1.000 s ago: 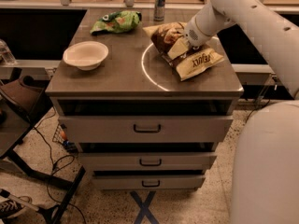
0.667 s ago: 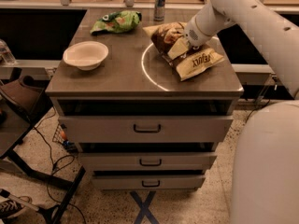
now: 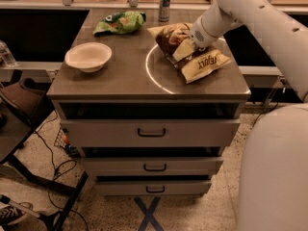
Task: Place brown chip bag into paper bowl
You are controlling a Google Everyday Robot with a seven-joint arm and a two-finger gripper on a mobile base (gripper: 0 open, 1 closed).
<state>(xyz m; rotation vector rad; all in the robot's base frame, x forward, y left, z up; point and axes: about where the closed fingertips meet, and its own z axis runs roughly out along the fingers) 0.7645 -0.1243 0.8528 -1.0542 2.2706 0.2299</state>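
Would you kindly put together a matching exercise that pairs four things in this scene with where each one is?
Things:
1. brown chip bag
2. paper bowl
3. green bag
4. claw

Places:
A. left part of the tabletop
B. back of the tabletop, left of the can
C. down at the brown chip bag
D. lying on the right part of the tabletop

Pairs: 1-D, 2-A, 3-B, 4-C.

Green bag [image 3: 120, 22] and can [image 3: 164, 3] recorded at upper centre, on a three-drawer cabinet [image 3: 149, 129]. Blue tape cross [image 3: 148, 214] noted bottom centre. Gripper [image 3: 191, 44] located upper right of centre.
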